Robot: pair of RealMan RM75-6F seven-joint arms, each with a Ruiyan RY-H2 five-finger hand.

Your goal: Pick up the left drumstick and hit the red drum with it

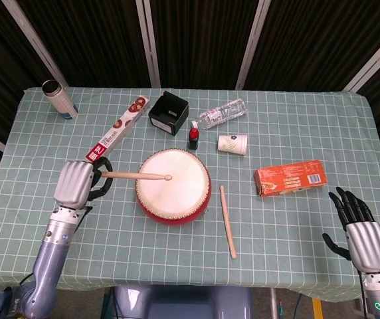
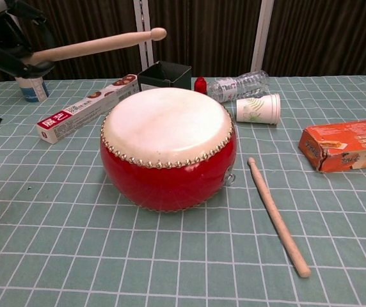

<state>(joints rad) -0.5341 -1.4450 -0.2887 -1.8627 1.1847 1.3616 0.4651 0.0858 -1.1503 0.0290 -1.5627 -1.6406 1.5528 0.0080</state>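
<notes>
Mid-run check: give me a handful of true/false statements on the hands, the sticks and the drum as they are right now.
1. The left hand holds a drumstick. True.
2. That drumstick's tip rests on the drumhead. False: in the chest view it is raised well above the red drum.
3. The second drumstick lies on the table to the right of the drum. True.
4. The right hand holds the second drumstick. False: it holds nothing, its fingers apart, near the table's right edge.
5. The paper cup stands upright. False: it lies on its side.
</notes>
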